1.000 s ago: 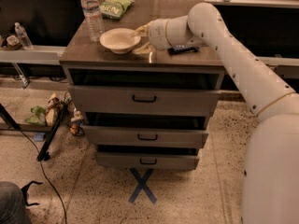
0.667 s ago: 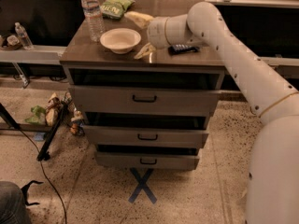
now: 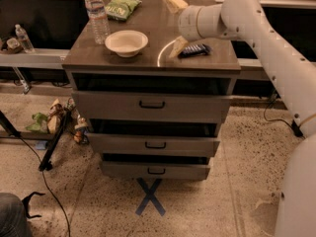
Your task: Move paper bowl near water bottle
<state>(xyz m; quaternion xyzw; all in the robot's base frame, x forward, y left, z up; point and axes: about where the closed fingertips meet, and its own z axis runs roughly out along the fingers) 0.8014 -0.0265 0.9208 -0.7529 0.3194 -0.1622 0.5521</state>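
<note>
Camera view: small round cream-white paper bowl (image 3: 126, 42) sits upright on dark wood counter (image 3: 148, 65), front-left part. It's just beside tall clear plastic water bottle w/ white cap (image 3: 97, 15). Bottle stands behind-left of bowl; rim looks abt touching bottle base, can't tell for sure.

Pincer (image 3: 173, 24), at end of white arm, hangs over counter's right-centre. It's near bowl's right side but apart from it. Fingers (image 3: 171, 1) spread wide w/ nothing between them: one tan finger points up & back, the other down twd counter, next to dark blue snack bar (image 3: 195, 49).

Green chip bag (image 3: 121, 7) lies at back, behind bowl, right of bottle. Much smaller clear bottle (image 3: 22, 37) on ledge far left, not the target.

Step, my read: bowl sits free & near bottle, so placing looks done and task essentially complete; release/retreat stage.

Next move calls for lifting arm up & right, clear of counter, w/o dragging lower finger over snack bar or nudging bowl. No re-grasp needed unless tighter spacing is wanted. Bowl prob light, so any brush would slide it.
</note>
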